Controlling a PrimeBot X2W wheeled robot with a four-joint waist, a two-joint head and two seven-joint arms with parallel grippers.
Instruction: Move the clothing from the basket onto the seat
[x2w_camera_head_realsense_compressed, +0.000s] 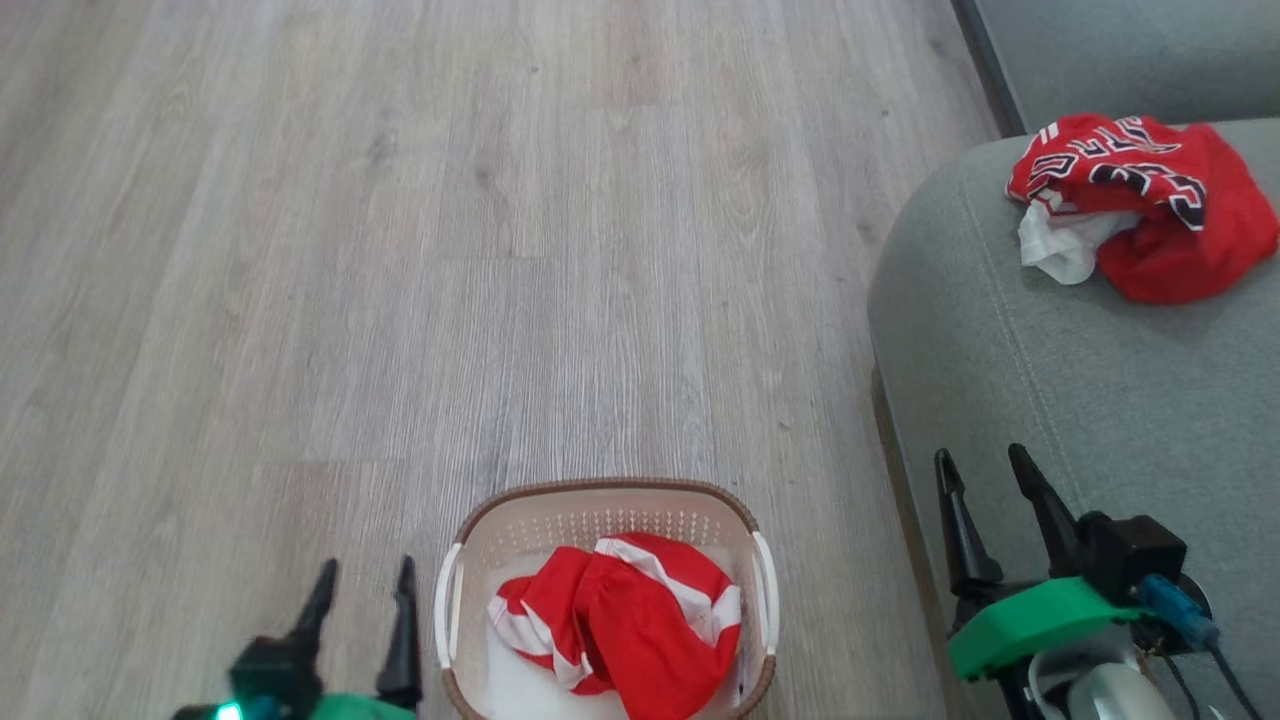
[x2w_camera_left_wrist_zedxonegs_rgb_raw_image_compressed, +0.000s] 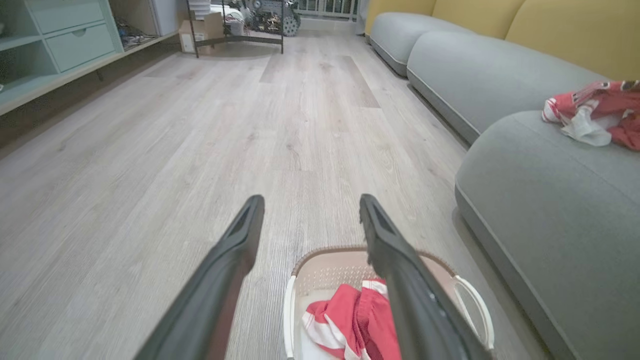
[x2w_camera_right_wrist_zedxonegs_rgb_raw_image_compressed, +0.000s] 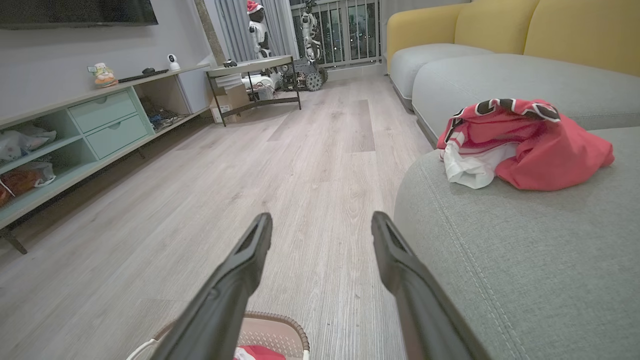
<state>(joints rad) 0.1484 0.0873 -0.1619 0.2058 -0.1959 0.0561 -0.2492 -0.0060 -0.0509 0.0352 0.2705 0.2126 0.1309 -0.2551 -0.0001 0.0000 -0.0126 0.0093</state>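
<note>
Looking at your pincers first: your left pincer (x2w_camera_head_realsense_compressed: 366, 572) hangs with its fingers apart just left of the basket (x2w_camera_head_realsense_compressed: 600, 487), holding nothing. Your right pincer (x2w_camera_head_realsense_compressed: 980, 462) is spread wide too, also empty, up over the front edge of the seat (x2w_camera_head_realsense_compressed: 1000, 350). The basket sits on the wood floor (x2w_camera_head_realsense_compressed: 400, 250) between the two, near the seat's front, with a crumpled red-and-white piece of clothing (x2w_camera_head_realsense_compressed: 620, 620) inside it. Further out, a red jersey (x2w_camera_head_realsense_compressed: 1150, 200) with black lettering and a white bit poking out lies bunched on the seat, well apart from either pincer.
</note>
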